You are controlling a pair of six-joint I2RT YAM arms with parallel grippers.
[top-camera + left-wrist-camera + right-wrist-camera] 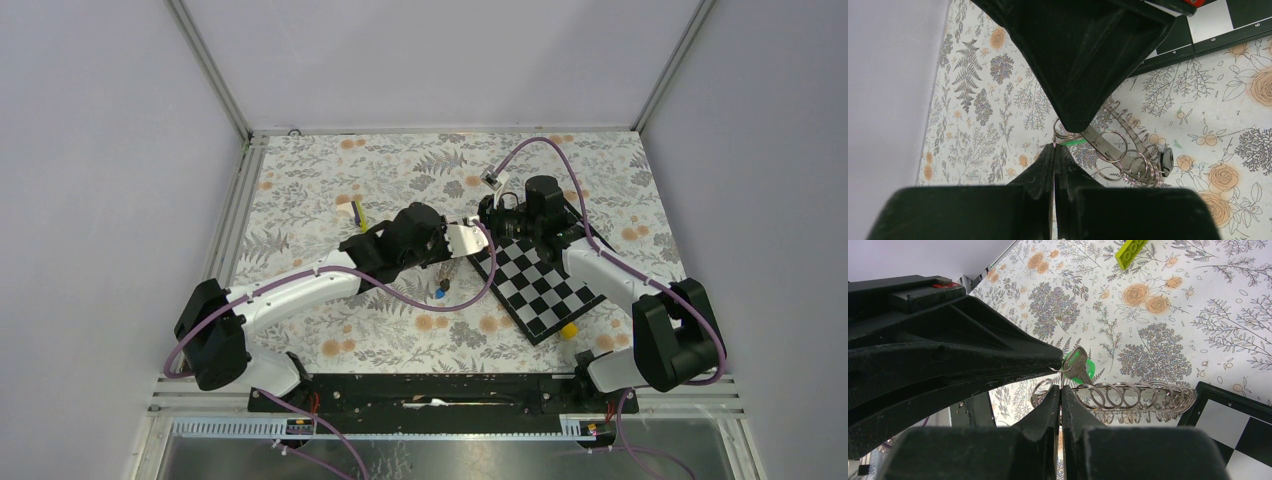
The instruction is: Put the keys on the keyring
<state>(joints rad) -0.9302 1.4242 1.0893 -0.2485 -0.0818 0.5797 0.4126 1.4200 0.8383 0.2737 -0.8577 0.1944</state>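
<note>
The keyring [1128, 396] is a chain of silver rings dangling from my two grippers, above the floral mat. My left gripper [1054, 146] is shut, pinching an end ring of the keyring [1120, 155]. My right gripper [1061, 387] is shut on a thin ring of the same end, tip to tip with the left one. The green key [1079, 365] hangs on that end ring; it shows as a sliver in the left wrist view [1071, 142]. The black-brown key [1165, 159] hangs at the far end. In the top view the strand [450, 268] dangles with the blue key [440, 295] lowest.
The black-and-white checkerboard [545, 285] lies under and right of the right gripper. A small yellow block [568, 330] sits at its near corner. A yellow-green stick [358, 213] lies on the mat to the left, also in the right wrist view [1131, 251].
</note>
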